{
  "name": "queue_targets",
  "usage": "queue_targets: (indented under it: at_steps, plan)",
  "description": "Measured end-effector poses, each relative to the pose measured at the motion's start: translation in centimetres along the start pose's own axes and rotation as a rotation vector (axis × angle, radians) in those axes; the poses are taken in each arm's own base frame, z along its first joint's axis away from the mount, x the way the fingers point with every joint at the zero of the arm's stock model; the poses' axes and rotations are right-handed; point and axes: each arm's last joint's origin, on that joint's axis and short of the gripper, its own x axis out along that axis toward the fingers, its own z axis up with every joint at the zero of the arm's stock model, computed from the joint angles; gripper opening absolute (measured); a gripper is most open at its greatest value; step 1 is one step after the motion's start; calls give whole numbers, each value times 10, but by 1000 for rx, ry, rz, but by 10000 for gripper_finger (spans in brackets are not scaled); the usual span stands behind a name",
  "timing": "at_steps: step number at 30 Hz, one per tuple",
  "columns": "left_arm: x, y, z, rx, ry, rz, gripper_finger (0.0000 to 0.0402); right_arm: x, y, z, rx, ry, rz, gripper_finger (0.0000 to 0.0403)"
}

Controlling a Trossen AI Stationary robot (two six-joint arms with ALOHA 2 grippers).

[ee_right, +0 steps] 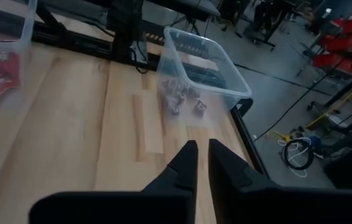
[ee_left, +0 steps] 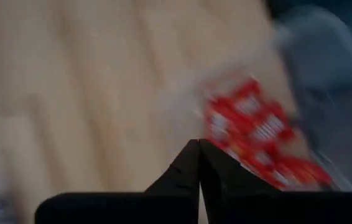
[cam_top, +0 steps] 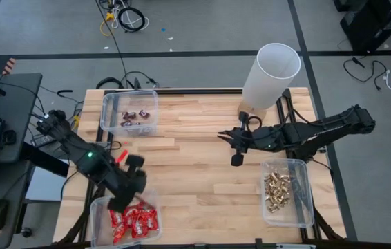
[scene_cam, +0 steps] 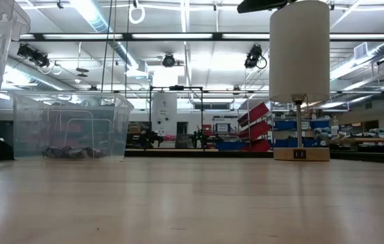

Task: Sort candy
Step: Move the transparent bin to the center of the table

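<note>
— red packets are sitting in the near-left bin, gold pieces in the right one. where are we holding the left gripper?
— over that bin's edge, fingers pressed together; right gripper is hanging mid-table, nearly closed, empty.

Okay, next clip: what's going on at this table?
Two robot arms are sorting candy into three clear bins. Red packets fill the near-left bin, gold pieces the near-right bin, and dark bars the far-left bin. No loose candy shows on the table. The left claw, shut and empty, is at the red bin's edge. The right claw, nearly shut and empty, hangs over mid-table. A white lamp stands at the back.
</note>
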Motion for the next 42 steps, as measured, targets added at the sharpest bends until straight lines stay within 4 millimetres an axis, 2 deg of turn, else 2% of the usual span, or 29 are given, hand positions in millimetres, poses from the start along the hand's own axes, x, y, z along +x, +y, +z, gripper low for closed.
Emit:
queue_targets:
  at_steps: [4, 11, 17, 26, 34, 42]
  plan:
    - [16, -14, -14, 6, 101, -102, 3, 0, 0, 1, -1, -7, 1, 6]
    - [32, -21, -28, -233, 199, -88, 1, 1, -3, 2, -18, -17, -6, 4]
    - [30, -30, -33, -379, 262, -134, 1, 3, -5, 1, -9, -12, -14, 1]
    - [23, -56, -50, -664, 472, -226, 0, 10, -4, -10, 1, 36, -19, 0]
    - [20, -61, -59, -763, 506, -149, 0, 14, -11, -15, 10, 54, -44, 0]
    - [18, -59, -65, -1029, 630, -42, 0, 15, -9, -15, 18, 40, 25, 0]
